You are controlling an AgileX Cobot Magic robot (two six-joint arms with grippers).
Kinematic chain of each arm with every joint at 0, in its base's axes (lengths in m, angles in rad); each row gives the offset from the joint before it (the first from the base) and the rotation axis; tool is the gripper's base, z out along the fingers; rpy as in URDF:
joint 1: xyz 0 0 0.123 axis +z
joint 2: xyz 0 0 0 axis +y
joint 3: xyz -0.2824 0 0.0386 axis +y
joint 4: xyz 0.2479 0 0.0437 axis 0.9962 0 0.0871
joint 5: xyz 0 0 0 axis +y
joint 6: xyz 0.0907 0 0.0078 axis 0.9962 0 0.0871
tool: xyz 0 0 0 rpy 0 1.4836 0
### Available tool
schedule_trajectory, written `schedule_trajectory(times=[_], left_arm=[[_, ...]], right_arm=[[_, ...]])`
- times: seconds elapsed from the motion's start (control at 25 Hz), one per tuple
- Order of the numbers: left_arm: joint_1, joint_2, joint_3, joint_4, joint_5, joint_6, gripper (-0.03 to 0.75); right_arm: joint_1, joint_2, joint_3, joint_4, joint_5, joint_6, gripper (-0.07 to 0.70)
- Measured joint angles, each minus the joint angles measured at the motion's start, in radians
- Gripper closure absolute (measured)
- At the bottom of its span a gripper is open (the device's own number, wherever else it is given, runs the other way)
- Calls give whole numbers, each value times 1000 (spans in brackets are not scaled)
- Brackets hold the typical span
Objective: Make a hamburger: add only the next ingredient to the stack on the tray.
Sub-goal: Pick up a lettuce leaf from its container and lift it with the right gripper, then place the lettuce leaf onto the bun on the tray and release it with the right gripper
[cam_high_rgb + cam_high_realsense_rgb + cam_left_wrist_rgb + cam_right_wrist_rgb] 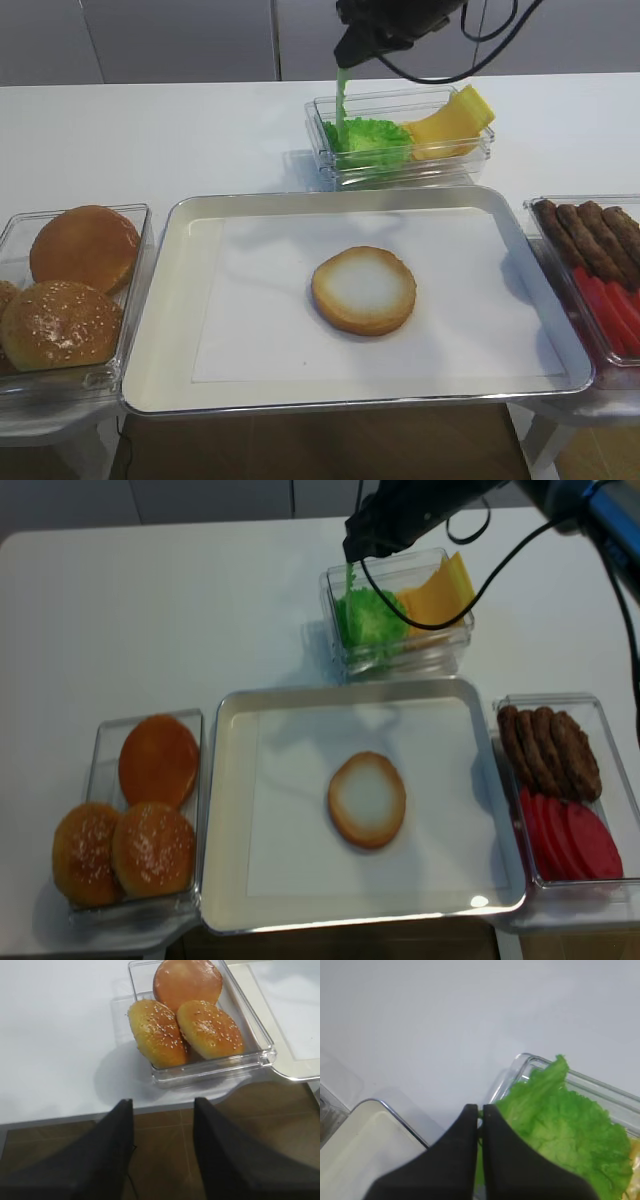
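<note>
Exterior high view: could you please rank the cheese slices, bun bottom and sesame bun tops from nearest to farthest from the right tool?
From the right tool, shut on a lettuce leaf:
1. Cheese slices, same tub, right.
2. Bun bottom, tray centre.
3. Sesame bun tops, far-left tub.

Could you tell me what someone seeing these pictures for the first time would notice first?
Probably the bright green lettuce leaf dangling from the right end effector, pinched shut on its edge above the clear tub behind the tray. Next, the lone bun bottom, pale face up, in the middle of the tray's white paper liner.
</note>
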Motion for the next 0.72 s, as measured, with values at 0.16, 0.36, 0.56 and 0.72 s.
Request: schedule_trajectory(times=[0.16, 0.36, 0.56, 0.72], left_arm=[[0, 0, 0, 0, 0, 0, 414], [0, 0, 0, 0, 0, 0, 414], [0, 0, 0, 0, 0, 0, 414], [0, 0, 0, 0, 0, 0, 414]], right_arm=[[-14, -22, 0, -12, 33, 8, 625], [-15, -50, 0, -21, 83, 26, 625], [-17, -92, 0, -37, 127, 42, 625], [-17, -116, 0, -68, 168, 77, 625]])
